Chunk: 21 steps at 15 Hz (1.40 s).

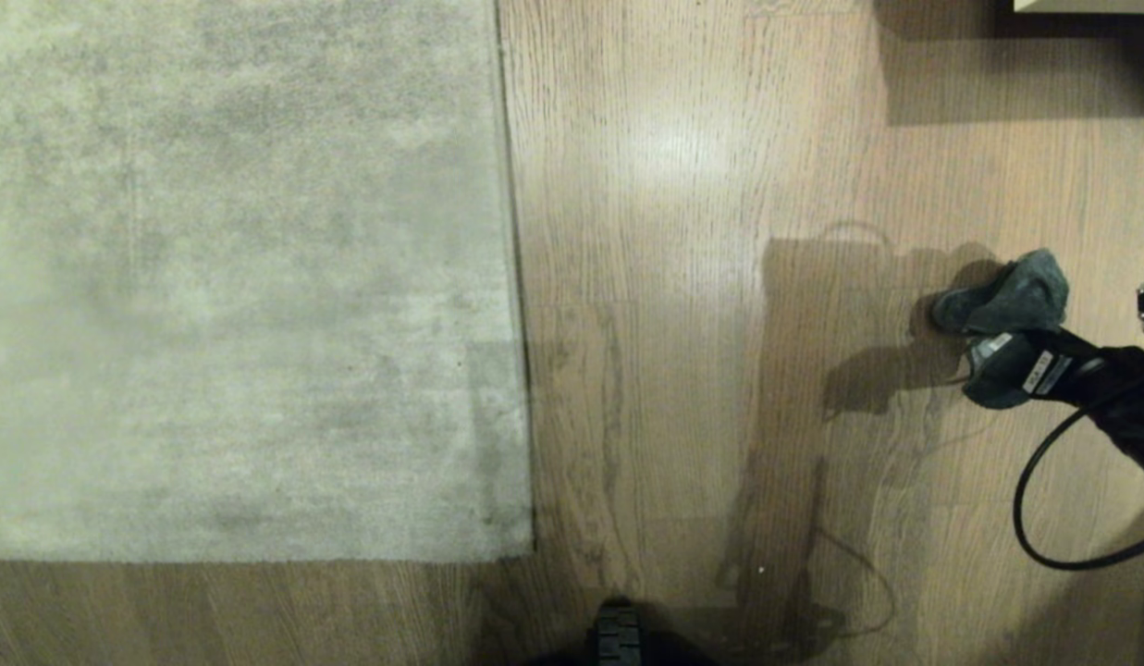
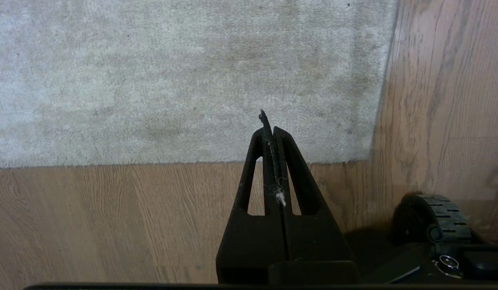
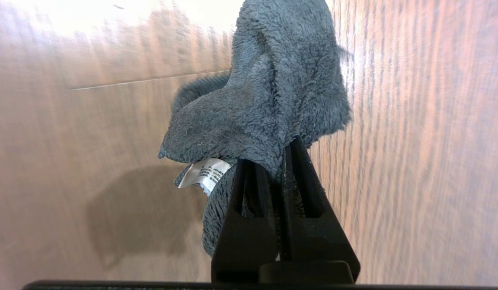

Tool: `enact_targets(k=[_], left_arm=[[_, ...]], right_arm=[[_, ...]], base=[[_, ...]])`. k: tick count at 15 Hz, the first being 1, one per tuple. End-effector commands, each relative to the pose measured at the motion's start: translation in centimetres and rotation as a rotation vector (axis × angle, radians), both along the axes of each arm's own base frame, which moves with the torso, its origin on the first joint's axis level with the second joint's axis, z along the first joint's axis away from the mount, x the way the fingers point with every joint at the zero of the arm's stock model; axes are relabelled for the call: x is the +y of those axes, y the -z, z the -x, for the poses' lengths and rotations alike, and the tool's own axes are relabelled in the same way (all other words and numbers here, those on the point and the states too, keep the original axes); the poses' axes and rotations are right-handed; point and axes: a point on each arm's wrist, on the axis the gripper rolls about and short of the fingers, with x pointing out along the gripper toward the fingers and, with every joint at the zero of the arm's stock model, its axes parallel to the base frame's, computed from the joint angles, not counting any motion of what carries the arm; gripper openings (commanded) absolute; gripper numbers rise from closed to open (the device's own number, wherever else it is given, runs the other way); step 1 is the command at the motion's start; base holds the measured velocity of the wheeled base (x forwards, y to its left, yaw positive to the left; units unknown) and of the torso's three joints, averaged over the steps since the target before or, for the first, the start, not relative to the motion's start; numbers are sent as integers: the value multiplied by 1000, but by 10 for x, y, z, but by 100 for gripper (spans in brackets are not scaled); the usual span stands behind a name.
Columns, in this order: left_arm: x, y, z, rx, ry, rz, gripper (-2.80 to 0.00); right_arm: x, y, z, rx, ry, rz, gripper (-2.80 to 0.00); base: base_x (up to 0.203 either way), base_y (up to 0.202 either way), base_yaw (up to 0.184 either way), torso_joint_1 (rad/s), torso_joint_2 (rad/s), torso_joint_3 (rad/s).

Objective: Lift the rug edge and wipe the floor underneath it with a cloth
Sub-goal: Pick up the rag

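The pale grey rug (image 1: 239,277) lies flat on the left, and its rug edge (image 1: 514,277) runs straight down the brown wood floor (image 1: 664,388). At the far right my right gripper (image 1: 1006,350) is shut on the dark grey-teal cloth (image 1: 1020,291), which hangs bunched just above the planks, far from the rug. The right wrist view shows the cloth (image 3: 265,96) pinched in the right gripper (image 3: 273,155), its white tag hanging out. My left gripper (image 2: 269,129) is shut and holds nothing, poised over the rug (image 2: 172,80) near the corner. It is outside the head view.
A black base wheel (image 1: 618,636) sits at the near middle and also shows beside the left arm as a wheel (image 2: 436,217). A black cable (image 1: 1029,518) loops under the right arm. Pale furniture (image 1: 1089,5) casts a shadow at the far right corner.
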Motion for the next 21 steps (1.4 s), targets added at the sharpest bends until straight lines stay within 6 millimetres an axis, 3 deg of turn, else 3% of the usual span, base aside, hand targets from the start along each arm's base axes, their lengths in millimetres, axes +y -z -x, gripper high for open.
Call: enact_targets(k=[1,5,9,13,21], left_arm=[[0,0,0,0,0,1,-280],[0,0,0,2,0,0,-280],[0,0,0,1,0,0,-280],[0,0,0,1,0,1,-280],[0,0,0,1,0,0,-280]], right_arm=[[11,-29,35,-73,-9,22,-280],[28,-48,91,-99,-33,34,-280],[55,-52,169,-158,-65,56,-280],[72,-25,225,-66,-117,61,-280],[75,44,281,27,-122,63,-280]], base=[[0,0,0,0,0,0],[0,0,0,0,0,0],[0,0,0,0,0,0],[0,0,0,0,0,0],[0,0,0,0,0,0]])
